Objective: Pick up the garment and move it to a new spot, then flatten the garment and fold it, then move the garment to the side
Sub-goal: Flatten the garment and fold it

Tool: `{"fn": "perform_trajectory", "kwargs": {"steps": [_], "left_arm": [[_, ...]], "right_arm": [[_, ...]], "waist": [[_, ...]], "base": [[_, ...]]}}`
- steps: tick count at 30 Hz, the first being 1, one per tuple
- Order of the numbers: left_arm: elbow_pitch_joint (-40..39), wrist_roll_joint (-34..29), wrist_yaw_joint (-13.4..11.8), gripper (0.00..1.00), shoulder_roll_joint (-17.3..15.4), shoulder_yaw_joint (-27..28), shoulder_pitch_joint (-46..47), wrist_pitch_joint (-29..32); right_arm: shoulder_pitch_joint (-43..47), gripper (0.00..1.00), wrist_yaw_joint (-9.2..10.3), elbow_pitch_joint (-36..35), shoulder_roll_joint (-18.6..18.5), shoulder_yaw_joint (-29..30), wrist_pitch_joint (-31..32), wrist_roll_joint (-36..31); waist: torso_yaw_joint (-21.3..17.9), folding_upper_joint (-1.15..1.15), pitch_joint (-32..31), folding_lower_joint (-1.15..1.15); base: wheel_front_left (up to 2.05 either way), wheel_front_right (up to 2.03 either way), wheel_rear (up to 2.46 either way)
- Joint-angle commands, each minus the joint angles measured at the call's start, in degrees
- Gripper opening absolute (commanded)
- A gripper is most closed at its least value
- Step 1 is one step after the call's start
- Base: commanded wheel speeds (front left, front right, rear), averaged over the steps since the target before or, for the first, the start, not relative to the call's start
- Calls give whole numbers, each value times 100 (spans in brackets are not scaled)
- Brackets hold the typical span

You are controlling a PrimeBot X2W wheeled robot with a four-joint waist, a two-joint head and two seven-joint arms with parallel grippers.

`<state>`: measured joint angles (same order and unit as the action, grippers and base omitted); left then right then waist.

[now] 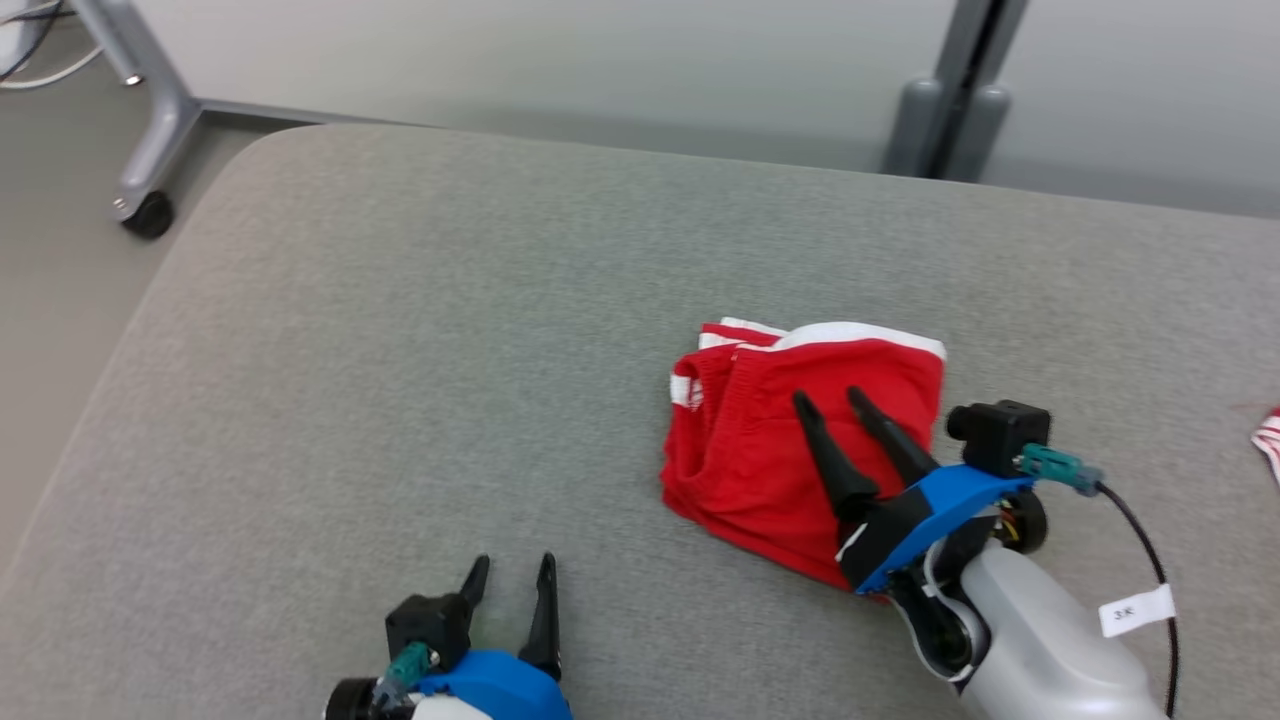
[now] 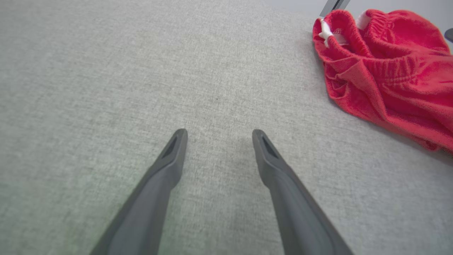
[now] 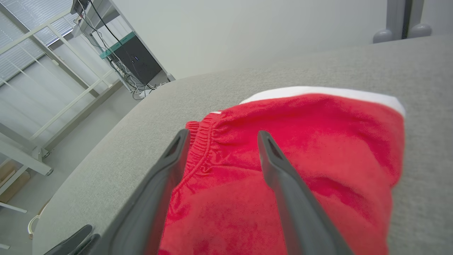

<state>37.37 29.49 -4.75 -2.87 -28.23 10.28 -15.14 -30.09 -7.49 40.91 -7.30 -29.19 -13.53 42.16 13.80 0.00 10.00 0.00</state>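
The garment (image 1: 760, 440) is a pair of red shorts with white trim, lying folded in a compact bundle on the grey padded table (image 1: 400, 380). My right gripper (image 1: 832, 398) hovers open right over the bundle, its two fingers spread with red cloth (image 3: 318, 141) beneath and between them. The elastic waistband (image 3: 201, 148) shows by the left finger. My left gripper (image 1: 512, 568) is open near the table's front edge, well to the left of the shorts (image 2: 385, 71), with only bare grey fabric between its fingers.
A second red-and-white striped piece of cloth (image 1: 1268, 440) peeks in at the table's right edge. A wheeled metal stand leg (image 1: 150, 150) is on the floor at the far left, and a grey post (image 1: 950, 110) rises behind the table.
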Motion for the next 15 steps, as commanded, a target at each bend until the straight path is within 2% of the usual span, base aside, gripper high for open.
{"fn": "perform_trajectory", "kwargs": {"steps": [1,10,15], "left_arm": [[-102,-98,-16,100,-3,117,109,1],[-538,-733,6,100,-4,688,270,-5],[-672,-1044,-25,100,-4,968,230,-5]], "right_arm": [[72,100,0,98,-86,114,-82,-16],[240,100,0,410,-347,649,-165,-581],[514,100,0,289,-456,1124,-167,-1210]], "waist": [[-212,0,-101,0],[-938,0,-201,0],[-1225,0,-211,0]], "base": [[0,0,0],[0,0,0],[0,0,0]]}}
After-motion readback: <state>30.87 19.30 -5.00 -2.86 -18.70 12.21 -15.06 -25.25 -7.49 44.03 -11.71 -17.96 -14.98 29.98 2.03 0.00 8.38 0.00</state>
